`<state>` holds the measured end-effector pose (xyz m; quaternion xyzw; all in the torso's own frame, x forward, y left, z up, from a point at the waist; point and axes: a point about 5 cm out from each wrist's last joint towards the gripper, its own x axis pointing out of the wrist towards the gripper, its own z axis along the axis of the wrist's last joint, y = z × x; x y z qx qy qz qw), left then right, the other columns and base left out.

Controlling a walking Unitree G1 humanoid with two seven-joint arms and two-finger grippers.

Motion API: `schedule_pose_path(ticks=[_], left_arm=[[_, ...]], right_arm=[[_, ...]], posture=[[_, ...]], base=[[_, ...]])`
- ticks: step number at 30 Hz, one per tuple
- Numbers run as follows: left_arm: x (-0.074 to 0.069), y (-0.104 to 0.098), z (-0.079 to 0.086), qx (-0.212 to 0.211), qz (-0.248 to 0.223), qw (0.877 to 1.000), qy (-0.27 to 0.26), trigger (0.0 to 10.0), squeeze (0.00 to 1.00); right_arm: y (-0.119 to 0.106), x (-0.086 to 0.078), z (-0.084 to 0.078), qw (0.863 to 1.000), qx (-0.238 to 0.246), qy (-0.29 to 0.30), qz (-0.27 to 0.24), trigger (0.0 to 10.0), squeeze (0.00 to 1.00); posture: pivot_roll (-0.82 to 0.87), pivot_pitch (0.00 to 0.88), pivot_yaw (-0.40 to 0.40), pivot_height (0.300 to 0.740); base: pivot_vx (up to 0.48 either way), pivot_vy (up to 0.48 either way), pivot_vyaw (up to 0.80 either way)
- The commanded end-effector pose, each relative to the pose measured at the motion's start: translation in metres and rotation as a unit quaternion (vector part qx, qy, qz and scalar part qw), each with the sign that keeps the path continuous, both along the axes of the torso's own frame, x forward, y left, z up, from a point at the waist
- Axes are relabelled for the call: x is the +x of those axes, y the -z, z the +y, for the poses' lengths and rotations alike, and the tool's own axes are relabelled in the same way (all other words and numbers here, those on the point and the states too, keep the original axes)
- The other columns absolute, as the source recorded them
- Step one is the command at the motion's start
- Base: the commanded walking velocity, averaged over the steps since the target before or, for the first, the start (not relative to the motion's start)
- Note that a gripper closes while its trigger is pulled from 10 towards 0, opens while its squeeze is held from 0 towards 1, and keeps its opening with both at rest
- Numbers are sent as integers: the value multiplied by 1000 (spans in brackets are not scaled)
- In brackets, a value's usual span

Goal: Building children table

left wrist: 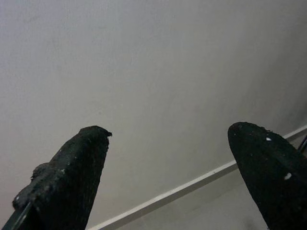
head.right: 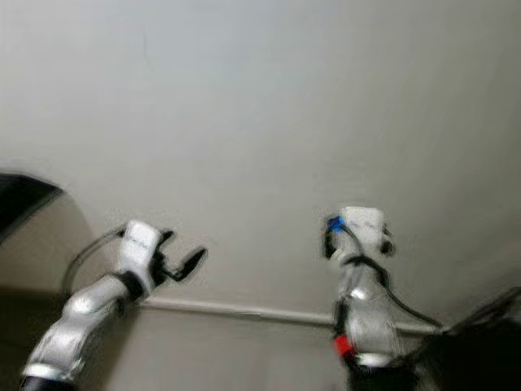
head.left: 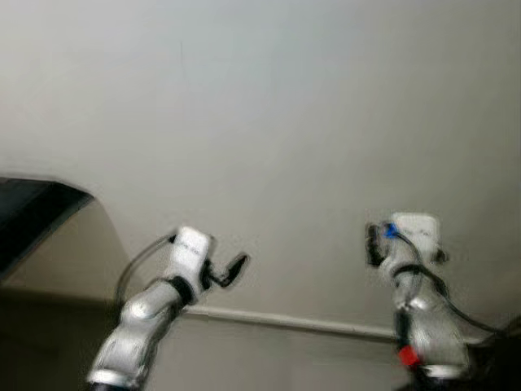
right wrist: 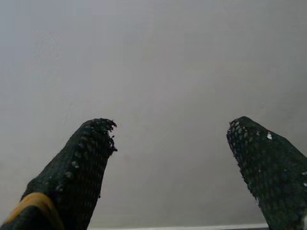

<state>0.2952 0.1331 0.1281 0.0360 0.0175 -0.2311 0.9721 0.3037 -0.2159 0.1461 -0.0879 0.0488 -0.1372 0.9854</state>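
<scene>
Both silver arms are raised in front of a plain white wall (head.left: 269, 122). My left gripper (head.left: 231, 269) is at the lower left, and the left wrist view has its two black fingers (left wrist: 72, 172) standing wide apart, so the left gripper (left wrist: 168, 165) is open with nothing between them. My right gripper (head.left: 375, 243) is at the lower right and points at the wall. In the right wrist view its fingers (right wrist: 81, 167) are also spread, so the right gripper (right wrist: 170, 160) is open and holds nothing. The picture is blurred.
A white baseboard (head.left: 309, 324) runs along the foot of the wall, with grey floor (head.left: 269, 358) below it. A dark slanted edge of some furniture (head.left: 32, 212) juts in at the left. A dark mass (head.right: 480, 342) sits at the lower right.
</scene>
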Motion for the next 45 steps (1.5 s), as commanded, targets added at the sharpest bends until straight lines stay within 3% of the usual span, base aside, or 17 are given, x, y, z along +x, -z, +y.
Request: schedule_pose_path(ticks=[1,8,17,30,45], left_arm=[[1,0,1,4,2,1000,-1,10000,0],[2,2,1,6,2,1000,-5,10000,0],[3,2,0,7,-2,1000,-7,10000,0],[1,3,-1,10,-3,1000,-19,10000,0],[1,3,3,2,-5,999,-35,10000,0]], right_arm=[[3,-1,0,1000,-5,2,2,10000,0],[4,-1,3,999,-18,-24,12,10000,0],[2,0,13,995,-54,-78,21,10000,0],[-3,-5,31,982,-70,-173,6,10000,0],[-8,-8,34,978,-83,-190,-10,10000,0]], posture=[[32,0,-34,740],[32,0,-36,740],[27,0,-41,740],[24,0,-49,740],[20,0,-54,740]], base=[[0,0,0],[0,0,78],[0,0,800],[0,0,800],[0,0,800]])
